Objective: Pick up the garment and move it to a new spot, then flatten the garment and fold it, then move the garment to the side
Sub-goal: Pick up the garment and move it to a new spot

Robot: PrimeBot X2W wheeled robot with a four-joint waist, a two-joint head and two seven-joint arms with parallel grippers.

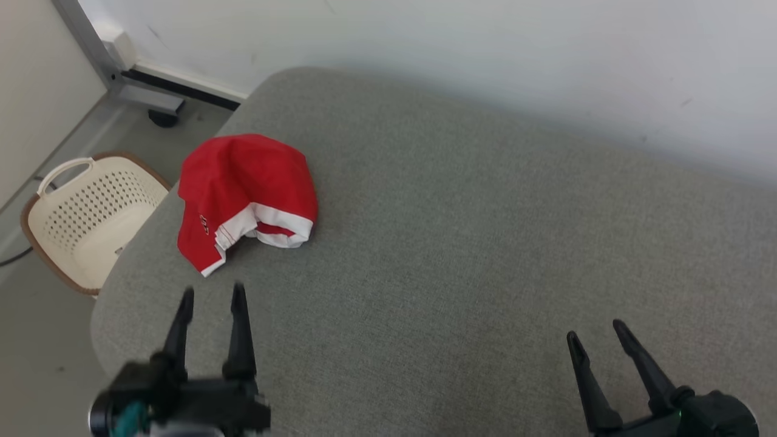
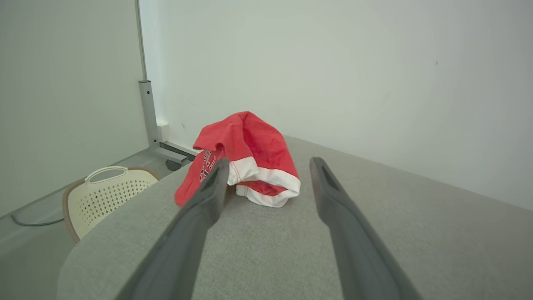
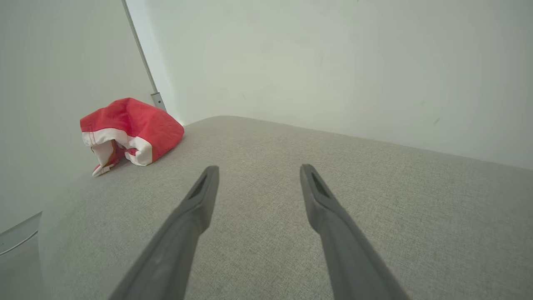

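Left gripper (image 1: 212, 290) is hanging over the near-left part of the tabletop (image 1: 473, 255), its 2 dark fingers standing apart with nothing between them. Its tips are pointing toward the garment (image 1: 243, 182) and stopping just short of it, with a strip of grey cloth showing between them in the head view. In the left wrist view this gripper (image 2: 270, 162) is framing the garment (image 2: 258, 146) between its fingers.

The garment is lying crumpled in a loose heap on the far-left part of the tabletop, close to the left edge. It is red with a broad white band folding under along its near side, and some dark lettering is showing on its left flap, too creased to read.

The right gripper (image 1: 595, 329) is hanging over the near-right part of the tabletop, well apart from the garment, its 2 fingers also spread and holding nothing. In the right wrist view, this gripper (image 3: 259, 168) is pointing across bare grey cloth, with the garment (image 3: 137, 121) lying far to the left.

A cream perforated basket (image 1: 91, 212) with a handle is standing on the floor just left of the tabletop. A pale wall (image 1: 485, 48) is running along the far side.
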